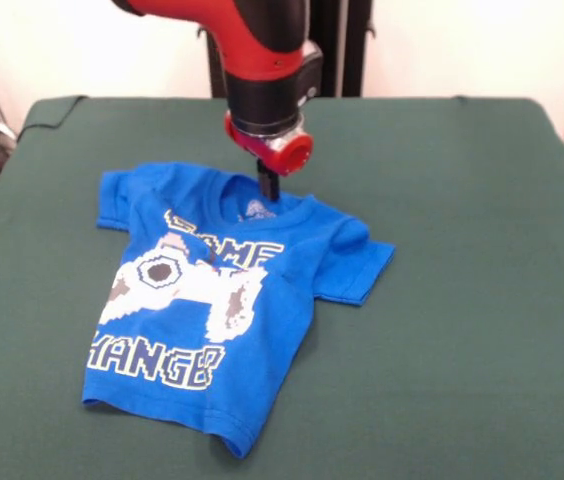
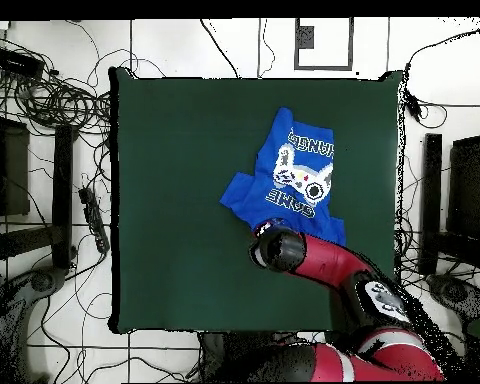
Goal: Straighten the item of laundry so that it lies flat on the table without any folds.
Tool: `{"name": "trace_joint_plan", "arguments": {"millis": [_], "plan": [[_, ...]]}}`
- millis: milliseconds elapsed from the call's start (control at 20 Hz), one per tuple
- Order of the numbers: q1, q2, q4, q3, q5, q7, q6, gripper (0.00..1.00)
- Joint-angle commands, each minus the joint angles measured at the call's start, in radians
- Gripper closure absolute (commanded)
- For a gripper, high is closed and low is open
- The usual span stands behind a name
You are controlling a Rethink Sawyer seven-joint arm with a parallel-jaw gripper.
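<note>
The bright blue T-shirt (image 1: 202, 300) with the pixel controller print lies print-up on the green table (image 1: 462, 300), left of centre in the front view. Its collar points to the far side. Its left side is tucked under along the edge, and the hem corner at the near right curls. My gripper (image 1: 268, 192) hangs straight down with its narrow dark fingers together, tips at the back of the collar. I cannot tell if cloth is pinched. In the overhead view the shirt (image 2: 294, 180) lies right of centre, and the arm's wrist (image 2: 277, 248) hides the gripper.
Green felt (image 2: 184, 200) stretches wide on all sides of the shirt. Cables and stands (image 2: 54, 100) lie on the floor beyond the table's edges. The red arm (image 2: 334, 265) reaches in from the bottom right of the overhead view.
</note>
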Motion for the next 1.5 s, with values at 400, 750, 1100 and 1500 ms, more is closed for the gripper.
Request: {"name": "trace_joint_plan", "arguments": {"millis": [400, 750, 1100, 1500], "plan": [[-0.074, -0.183, 0.240, 0.029, 0.120, 0.075, 0.621, 1.00], [-0.101, -0.234, 0.227, 0.026, 0.080, 0.045, 0.705, 1.00], [0.002, -0.219, 0.159, -0.036, -0.072, 0.161, 0.127, 1.00], [-0.026, -0.163, 0.185, 0.080, -0.016, 0.127, -0.149, 1.00]]}}
